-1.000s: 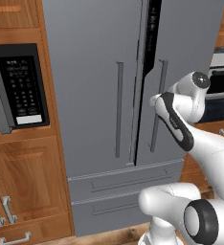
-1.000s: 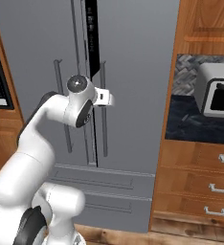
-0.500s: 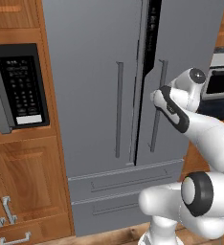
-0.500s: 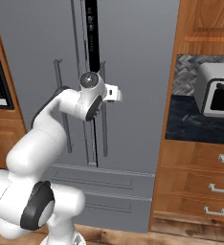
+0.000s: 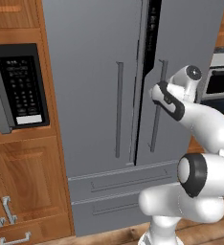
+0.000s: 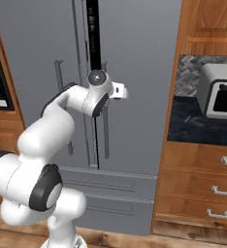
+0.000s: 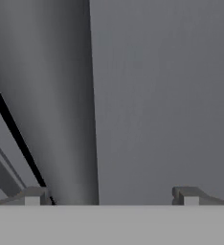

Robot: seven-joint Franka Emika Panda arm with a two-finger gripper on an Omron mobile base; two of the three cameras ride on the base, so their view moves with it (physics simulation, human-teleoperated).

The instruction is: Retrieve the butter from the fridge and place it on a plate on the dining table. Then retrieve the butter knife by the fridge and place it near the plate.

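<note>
The tall grey fridge point(image 5: 95, 72) fills the middle of both base views, and its two doors meet at a dark seam. My arm reaches up to the right door's long bar handle point(image 6: 105, 126). The gripper point(image 6: 120, 91) is close against that door at the height of the handle's top. In the hand view the gripper point(image 7: 109, 196) is open, its fingertips point(image 7: 35, 196) wide apart. The grey handle bar point(image 7: 61, 119) runs up from just inside the left tip, and nothing is gripped. The butter, the plate, the dining table and the butter knife are out of view.
A black-fronted microwave point(image 5: 18, 86) sits in the wooden cabinets left of the fridge. To the right, a toaster oven point(image 6: 219, 94) stands on a dark counter above wooden drawers point(image 6: 198, 184). Two fridge drawers point(image 5: 118, 184) lie below the doors.
The arm has swung the hand closer in to the right door's handle. The fridge and the cabinets have not shifted.
</note>
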